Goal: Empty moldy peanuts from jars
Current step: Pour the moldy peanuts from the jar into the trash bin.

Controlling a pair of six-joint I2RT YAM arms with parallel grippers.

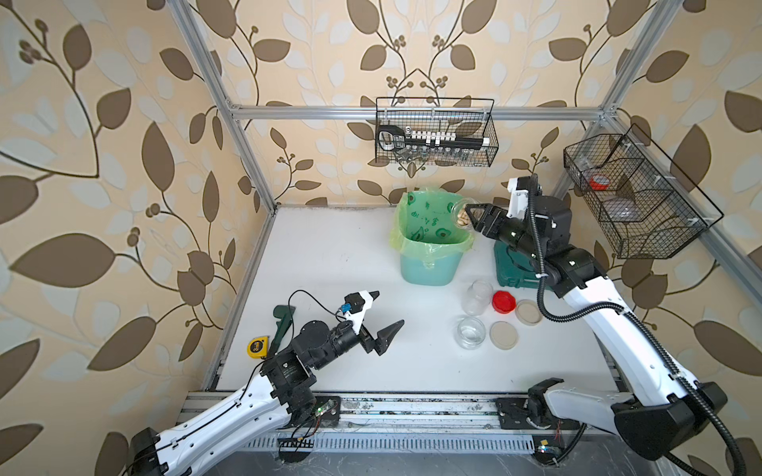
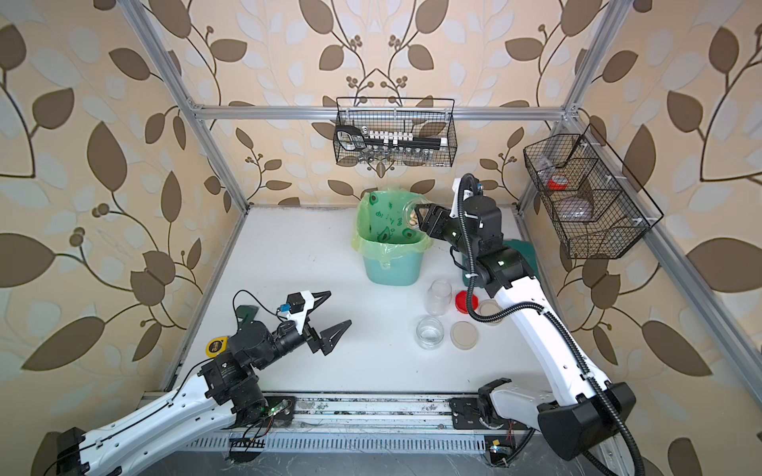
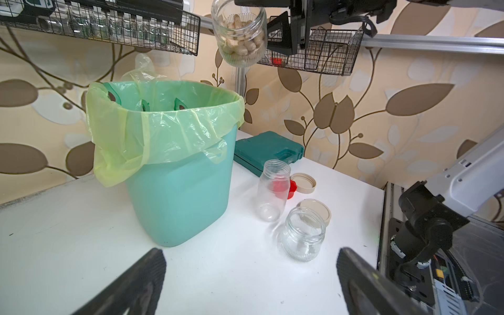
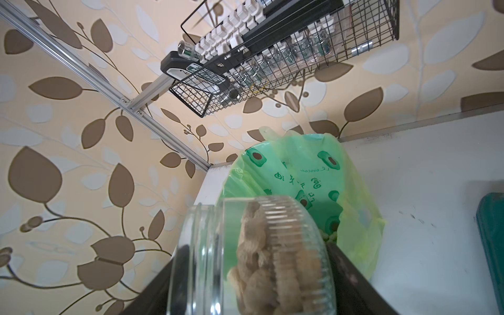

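Observation:
My right gripper (image 1: pixel 471 215) is shut on a squat clear jar (image 1: pixel 462 212), held roughly upright above the right rim of the mint-green bin (image 1: pixel 431 266). The moldy peanuts (image 4: pixel 261 261) are heaped inside this jar (image 4: pixel 207 259), behind its open mouth. Two empty open jars stand on the table: a taller one (image 1: pixel 478 297) and a squat one (image 1: pixel 471 331). My left gripper (image 1: pixel 389 309) hovers open over the table's left-middle, holding nothing, well away from the jars. In the left wrist view the held jar (image 3: pixel 240 32) hangs high above the bin (image 3: pixel 177 196).
A red lid (image 1: pixel 504 302) and two beige lids (image 1: pixel 529 312) (image 1: pixel 504 336) lie beside the empty jars. A dark green case (image 1: pixel 511 274) lies under my right arm. A yellow tape measure (image 1: pixel 257 347) sits at the left edge. Wire baskets (image 1: pixel 435 132) (image 1: pixel 635 193) hang on the walls.

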